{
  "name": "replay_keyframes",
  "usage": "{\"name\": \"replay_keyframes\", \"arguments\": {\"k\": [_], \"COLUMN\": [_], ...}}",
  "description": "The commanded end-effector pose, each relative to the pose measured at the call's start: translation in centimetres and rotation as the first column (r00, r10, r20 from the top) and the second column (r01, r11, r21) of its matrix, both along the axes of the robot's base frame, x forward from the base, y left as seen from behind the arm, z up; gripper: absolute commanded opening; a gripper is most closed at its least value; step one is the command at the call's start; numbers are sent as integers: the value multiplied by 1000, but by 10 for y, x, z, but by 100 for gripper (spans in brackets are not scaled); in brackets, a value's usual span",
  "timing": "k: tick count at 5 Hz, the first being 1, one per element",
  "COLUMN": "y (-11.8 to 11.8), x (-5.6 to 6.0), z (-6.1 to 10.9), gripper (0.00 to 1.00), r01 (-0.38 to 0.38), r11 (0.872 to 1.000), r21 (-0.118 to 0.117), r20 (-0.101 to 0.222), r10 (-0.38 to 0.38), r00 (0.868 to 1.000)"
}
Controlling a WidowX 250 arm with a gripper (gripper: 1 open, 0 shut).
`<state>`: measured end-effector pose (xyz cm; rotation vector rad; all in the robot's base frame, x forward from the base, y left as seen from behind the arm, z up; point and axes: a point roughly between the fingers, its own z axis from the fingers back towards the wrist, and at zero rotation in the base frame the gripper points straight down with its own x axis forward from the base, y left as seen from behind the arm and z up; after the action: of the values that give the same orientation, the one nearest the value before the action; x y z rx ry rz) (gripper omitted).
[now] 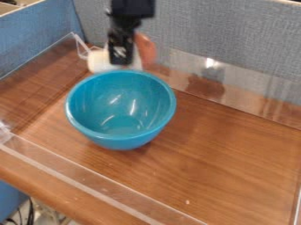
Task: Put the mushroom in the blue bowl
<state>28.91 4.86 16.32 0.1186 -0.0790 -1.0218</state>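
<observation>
Wooden table (pixel 223 167) carries the blue bowl (pixel 120 108), resting near its middle. Above the bowl's far rim hangs the gripper (pixel 118 61), fingers clamped tight on the mushroom (pixel 104 61), cream stem left, reddish cap right, held clear of the bowl.

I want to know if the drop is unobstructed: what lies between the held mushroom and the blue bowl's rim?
Nothing: in the camera view the gripper holds the mushroom above the blue bowl's far rim, with only air between.

We see a glossy, smooth blue bowl (pixel 121 109) on a polished wood-grain table (pixel 223 158). Clear, shiny plastic walls (pixel 88 189) edge it; the backdrop (pixel 223 35) looks like matt cloth.
</observation>
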Motion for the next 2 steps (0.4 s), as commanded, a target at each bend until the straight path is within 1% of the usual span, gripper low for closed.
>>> {"name": "replay_keyframes", "arguments": {"k": [1,2], "y": [-17,-31], "x": [13,18], "z": [5,-6], "gripper": [0,0], "r01": [72,125], "r11": [997,992], "r21": [-1,-5], "r20": [46,29], "r10": [-72,-125], "r00": [996,992]}}
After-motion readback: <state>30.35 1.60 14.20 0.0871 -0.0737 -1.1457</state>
